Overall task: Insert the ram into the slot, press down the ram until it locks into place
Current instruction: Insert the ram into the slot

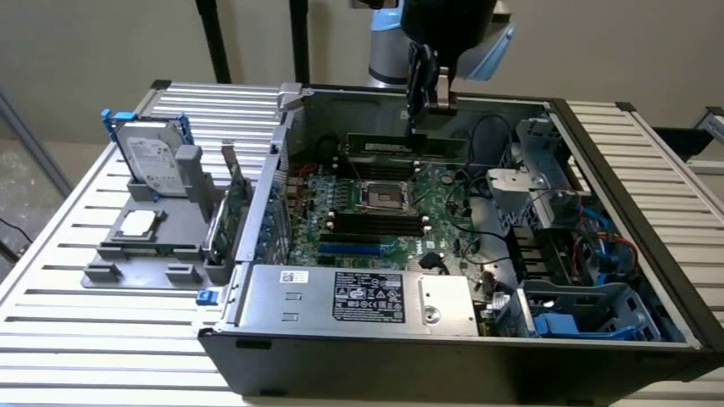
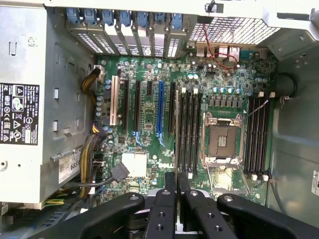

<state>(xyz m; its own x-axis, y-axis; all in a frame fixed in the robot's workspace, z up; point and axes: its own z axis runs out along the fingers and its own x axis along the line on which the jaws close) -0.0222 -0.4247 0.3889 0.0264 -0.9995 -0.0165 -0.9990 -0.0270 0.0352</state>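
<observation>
The ram is up in the air, operator, gripped along its top edge by the gripper. In the exterior view you find it level and lengthwise just beyond the CPU socket, towards the case's back wall. It is raised clear of the board and seated in nothing.

The jaws are drawn in almost together, pinching the thin green stick. In the wrist view you see the two black fingers of the gripper side by side with only a sliver between them.

The black memory slots lie in two parallel banks, one on either side of the CPU socket, each slot with pale latches at its ends. In the exterior view you can pick out the bank nearer the camera right beside the socket. From these pictures you cannot tell which single slot the ram is lined up with.

Past one bank, on the side away from the CPU socket, runs the blue slot. The power supply, with its black label, sits nearer the exterior camera than the CPU socket. Outside the case, well apart from the socket towards the exterior view's left, a hard drive stands upright on a grey stand.
</observation>
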